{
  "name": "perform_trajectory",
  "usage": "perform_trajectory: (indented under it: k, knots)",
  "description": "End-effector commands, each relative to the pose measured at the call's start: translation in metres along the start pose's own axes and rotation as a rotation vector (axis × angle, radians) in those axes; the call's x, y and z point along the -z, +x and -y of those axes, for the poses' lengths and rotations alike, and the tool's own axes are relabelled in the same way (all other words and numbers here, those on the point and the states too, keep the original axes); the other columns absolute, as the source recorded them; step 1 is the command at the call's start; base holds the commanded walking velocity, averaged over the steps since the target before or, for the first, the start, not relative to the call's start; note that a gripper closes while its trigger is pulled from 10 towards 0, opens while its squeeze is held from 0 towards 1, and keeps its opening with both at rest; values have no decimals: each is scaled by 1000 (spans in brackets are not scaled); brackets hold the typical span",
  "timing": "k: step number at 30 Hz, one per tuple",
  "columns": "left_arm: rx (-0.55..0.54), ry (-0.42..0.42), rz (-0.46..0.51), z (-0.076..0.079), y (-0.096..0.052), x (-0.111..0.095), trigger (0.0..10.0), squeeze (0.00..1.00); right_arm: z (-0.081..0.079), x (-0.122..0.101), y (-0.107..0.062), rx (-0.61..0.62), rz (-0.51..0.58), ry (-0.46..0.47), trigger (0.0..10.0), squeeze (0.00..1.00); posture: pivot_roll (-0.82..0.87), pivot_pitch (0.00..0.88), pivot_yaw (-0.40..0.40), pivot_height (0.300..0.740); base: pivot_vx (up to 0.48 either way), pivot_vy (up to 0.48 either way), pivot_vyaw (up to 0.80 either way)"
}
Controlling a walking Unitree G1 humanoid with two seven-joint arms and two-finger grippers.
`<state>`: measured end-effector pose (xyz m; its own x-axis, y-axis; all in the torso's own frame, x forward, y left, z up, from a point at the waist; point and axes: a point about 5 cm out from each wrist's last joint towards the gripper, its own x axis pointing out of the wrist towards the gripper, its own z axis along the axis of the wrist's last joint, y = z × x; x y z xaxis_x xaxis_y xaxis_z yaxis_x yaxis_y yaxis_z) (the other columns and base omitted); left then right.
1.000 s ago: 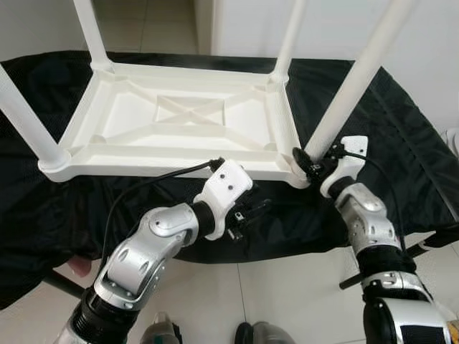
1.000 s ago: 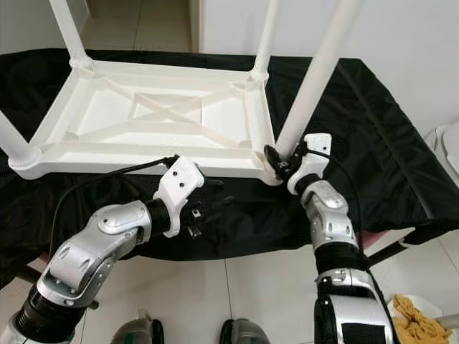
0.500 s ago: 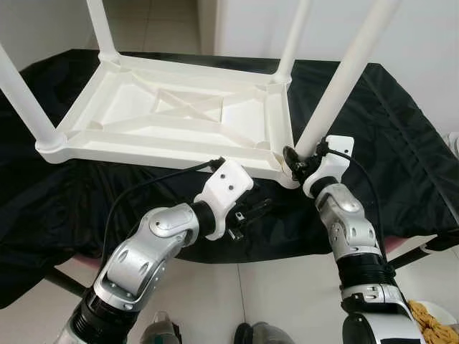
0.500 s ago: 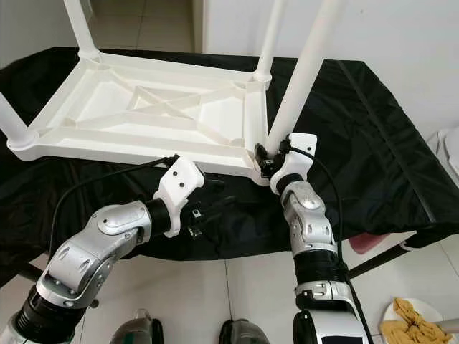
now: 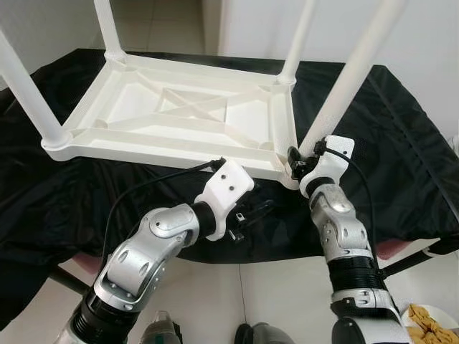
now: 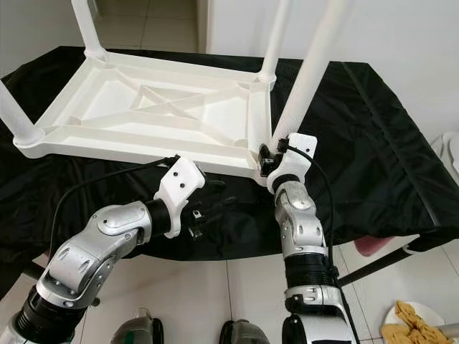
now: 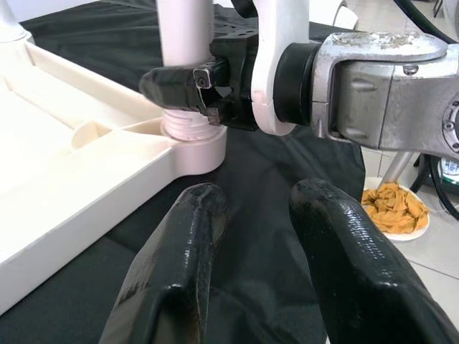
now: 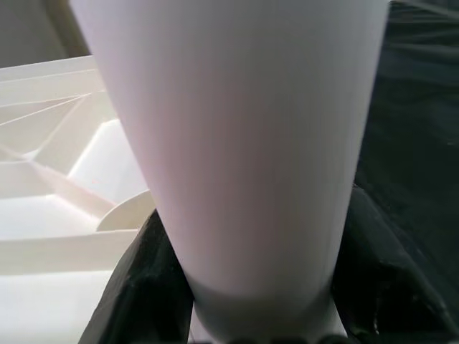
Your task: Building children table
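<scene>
A white plastic children's table [image 5: 165, 159] lies upside down on a black cloth, with its legs pointing up. My right gripper [image 5: 295, 161] is shut on the base of the near-right leg [image 5: 351, 79], just above the corner socket. In the right wrist view that leg [image 8: 244, 143] sits between the black fingers [image 8: 136, 287]. My left gripper [image 5: 254, 211] hovers low over the cloth, just in front of the table's near edge. It is open with nothing between its fingers [image 7: 179, 244]. The left wrist view looks toward the right gripper [image 7: 193, 82] clamped on the leg.
The black cloth [image 5: 401, 143] covers a low stand and hangs over its front edge. A plate of yellow-brown pieces [image 6: 419, 319] sits on the tiled floor at the right. A pink object [image 6: 369, 247] peeks out under the cloth. White walls stand behind.
The table has shifted a little. My right forearm has swung in to the left and stands more upright under the leg, still gripping it. The left gripper holds its place.
</scene>
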<state>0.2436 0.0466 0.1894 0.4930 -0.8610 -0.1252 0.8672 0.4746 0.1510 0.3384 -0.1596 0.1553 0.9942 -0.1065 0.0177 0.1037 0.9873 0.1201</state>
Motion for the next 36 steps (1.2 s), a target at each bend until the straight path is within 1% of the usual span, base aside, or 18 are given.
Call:
perform_trajectory:
  k: [1,3,4,5,7,8,9,11,12,13,16,17,24,25,26,27,34,36]
  knots:
    - [-7,-10,-12,3,0,2,10000,0,21,7,-5,151,-25,21,10000,0,56,66,-75,740,0,0,0]
    - [-8,-11,-13,3,0,2,10000,0,26,9,-8,239,-35,22,10000,0,55,68,-73,740,0,0,0]
    - [-8,-11,-13,3,0,2,10000,0,26,9,-8,239,-35,22,10000,0,55,68,-73,740,0,0,0]
    - [-7,-10,-13,3,0,2,10000,0,29,11,-10,281,-39,24,10000,0,55,68,-73,740,0,0,0]
    - [-7,-10,-13,3,0,2,10000,0,29,11,-10,281,-39,24,10000,0,55,68,-73,740,0,0,0]
    - [-6,-10,-13,3,0,2,10000,0,35,12,-13,362,-40,11,10000,0,53,70,-71,740,0,0,0]
    - [-6,-10,-13,3,0,2,10000,0,35,12,-13,362,-40,11,10000,0,53,70,-71,740,0,0,0]
    - [-3,-9,-13,3,1,2,10000,0,46,15,-17,499,-49,-8,10000,0,51,72,-68,740,0,0,0]
    - [-3,-9,-13,3,1,2,10000,0,46,15,-17,499,-49,-8,10000,0,51,72,-68,740,0,0,0]
    - [-2,-10,-13,3,1,2,10000,0,51,17,-19,546,-55,-8,10000,0,51,72,-68,740,0,0,0]
    - [-2,-9,-13,3,1,2,10000,0,54,17,-20,578,-52,-14,10000,0,49,76,-66,740,0,0,0]
    - [-1,-9,-13,3,1,2,10000,0,58,18,-21,610,-56,-26,10000,0,49,77,-66,740,0,0,0]
    - [-1,-9,-12,3,1,2,10000,0,56,20,-20,613,-73,-39,10000,0,47,78,-66,740,0,0,0]
    - [-1,-9,-12,2,1,2,10000,0,53,21,-19,579,-77,-30,10000,337,47,78,-66,740,0,0,0]
    - [-1,-9,-12,2,1,2,10000,0,53,21,-19,579,-77,-30,10000,337,47,78,-66,740,0,0,0]
    - [-4,-8,-12,2,1,2,10000,0,45,20,-16,491,-62,-12,10000,1000,48,75,-66,740,0,0,0]
    - [-6,-9,-13,2,1,2,10000,0,38,14,-15,400,-14,1,10000,1000,50,75,-67,740,0,0,0]
    - [-11,-8,-16,0,0,2,10000,0,37,7,-13,352,47,-22,10000,1000,50,77,-66,740,0,0,0]
